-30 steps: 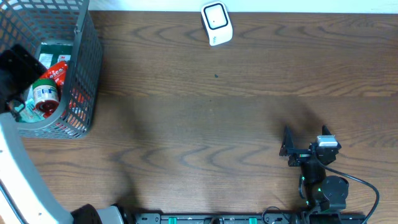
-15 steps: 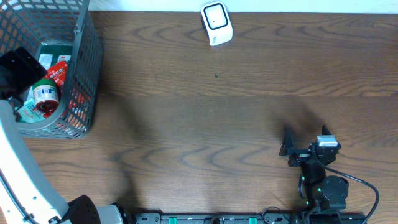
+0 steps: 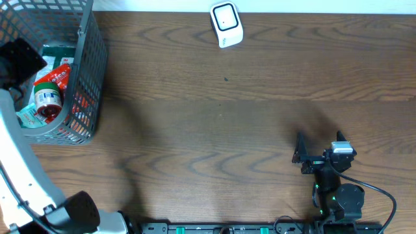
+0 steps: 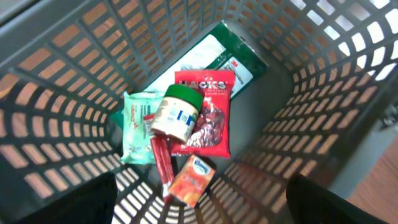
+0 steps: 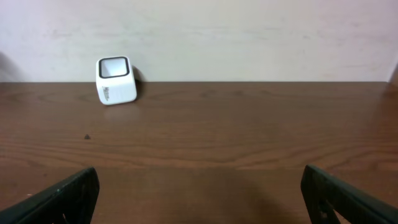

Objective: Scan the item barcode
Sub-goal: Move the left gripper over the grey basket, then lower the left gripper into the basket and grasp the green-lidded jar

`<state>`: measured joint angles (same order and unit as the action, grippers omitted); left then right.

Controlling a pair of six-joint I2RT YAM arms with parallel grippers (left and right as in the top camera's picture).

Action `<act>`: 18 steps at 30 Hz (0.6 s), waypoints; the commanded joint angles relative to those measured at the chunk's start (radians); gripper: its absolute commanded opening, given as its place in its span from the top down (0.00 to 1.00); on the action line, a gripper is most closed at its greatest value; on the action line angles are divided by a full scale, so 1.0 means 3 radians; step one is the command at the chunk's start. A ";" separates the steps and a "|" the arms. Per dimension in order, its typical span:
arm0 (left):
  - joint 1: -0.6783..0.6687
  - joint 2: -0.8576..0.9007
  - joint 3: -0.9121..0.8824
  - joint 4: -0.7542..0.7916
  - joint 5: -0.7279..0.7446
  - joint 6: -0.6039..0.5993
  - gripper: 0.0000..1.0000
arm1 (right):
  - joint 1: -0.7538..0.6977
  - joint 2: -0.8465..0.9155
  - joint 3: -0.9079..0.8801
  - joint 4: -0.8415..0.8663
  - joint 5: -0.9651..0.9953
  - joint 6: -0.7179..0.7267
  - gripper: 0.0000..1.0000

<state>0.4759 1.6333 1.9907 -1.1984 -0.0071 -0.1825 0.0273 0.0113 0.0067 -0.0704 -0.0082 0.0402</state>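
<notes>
The left claw (image 4: 199, 185) hangs wide open over the basket (image 3: 91, 71) with nothing between its fingers, and over the last second I have watched it drift in the overhead view from about the middle of the basket a little toward the far side, the arm swinging with it. The opening has not altered as it travelled. I read that as lining up above the goods rather than a grasp: no item has been lifted, so the scan itself has not begun. From the left wrist view everything still lies on the basket floor: a jar (image 4: 176, 111) with a green lid on top of the heap, a red packet (image 4: 208, 102) partly under it, a flat green pack (image 4: 217, 56) beneath that, a pale green pouch (image 4: 132, 124) to one side, a red stick (image 4: 160, 158) and a small orange packet (image 4: 191, 180) nearest the camera. The jar sits highest and most central, so I judge it the easiest to take, though I cannot see a barcode on anything from here. The scanner (image 3: 226, 25) stands at the far edge of the table (image 3: 227, 130), well apart from the basket. The right claw (image 5: 199, 196) is also fully open and empty, parked low at the near edge facing the scanner, and has not stirred.
</notes>
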 commanded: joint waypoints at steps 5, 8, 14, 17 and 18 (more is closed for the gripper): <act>0.0011 0.0299 0.0032 0.0114 -0.0041 0.0019 0.12 | -0.0014 -0.0015 -0.0005 -0.0010 -0.0003 -0.0014 0.01; 0.0011 0.0364 0.0032 0.0134 -0.0041 0.0019 0.12 | -0.0014 -0.0015 -0.0005 -0.0010 -0.0003 -0.0014 0.01; 0.0013 0.0417 0.0032 0.0203 -0.0042 0.0039 0.12 | -0.0014 -0.0015 -0.0005 -0.0010 -0.0003 -0.0014 0.01; 0.0011 0.0417 0.0032 0.0253 -0.0042 0.0047 0.12 | -0.0014 -0.0015 -0.0005 -0.0010 -0.0003 -0.0014 0.01; 0.0011 0.0417 0.0032 0.0276 -0.0042 0.0047 0.12 | -0.0014 -0.0015 -0.0005 -0.0010 -0.0003 -0.0014 0.01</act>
<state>0.4759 1.7546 1.9907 -1.1259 -0.0071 -0.1822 0.0273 0.0113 0.0067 -0.0704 -0.0082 0.0402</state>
